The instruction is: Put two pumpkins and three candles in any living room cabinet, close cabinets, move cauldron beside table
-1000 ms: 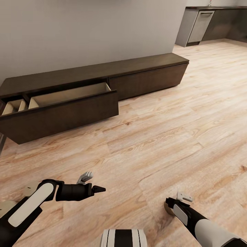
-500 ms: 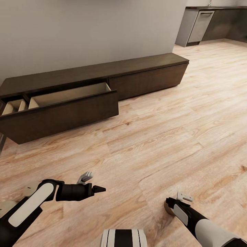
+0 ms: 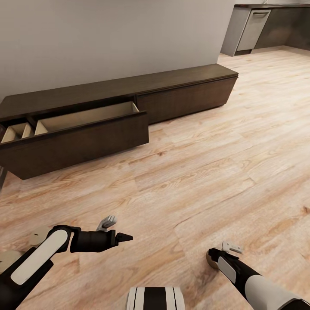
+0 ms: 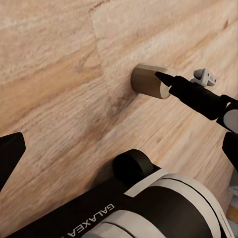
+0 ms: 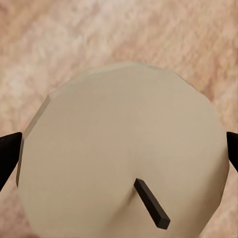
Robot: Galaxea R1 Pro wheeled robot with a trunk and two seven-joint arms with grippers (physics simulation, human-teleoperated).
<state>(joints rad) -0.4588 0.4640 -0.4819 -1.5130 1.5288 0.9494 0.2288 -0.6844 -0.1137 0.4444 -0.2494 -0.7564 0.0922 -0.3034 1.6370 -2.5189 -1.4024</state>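
Candle (image 5: 124,148) first: a pale, round one with a short black wick sits between my right gripper's (image 3: 215,256) fingertips (image 5: 9,151), whose dark tips show at either side of it in the right wrist view. The tips flank the wax, but I cannot tell whether they press on it. In the head view its tan body (image 3: 211,261) peeks out beside my right gripper, low over the light wood plank floor (image 3: 206,172). My left wrist view catches the same candle (image 4: 148,82) from the side, held at the end of my right arm.

My left gripper (image 3: 118,230) hangs over the floor on my left side with its fingers spread apart and nothing between them.

Farther off, along the grey wall (image 3: 107,38), stands the cabinet (image 3: 185,92), long, low and dark brown. Its left drawer (image 3: 82,129) is pulled out, showing a pale tan interior with dividers at its left end; the right drawer front sits flush.

Beyond the cabinet's right end, the floor runs on to dark kitchen cupboards (image 3: 284,21).
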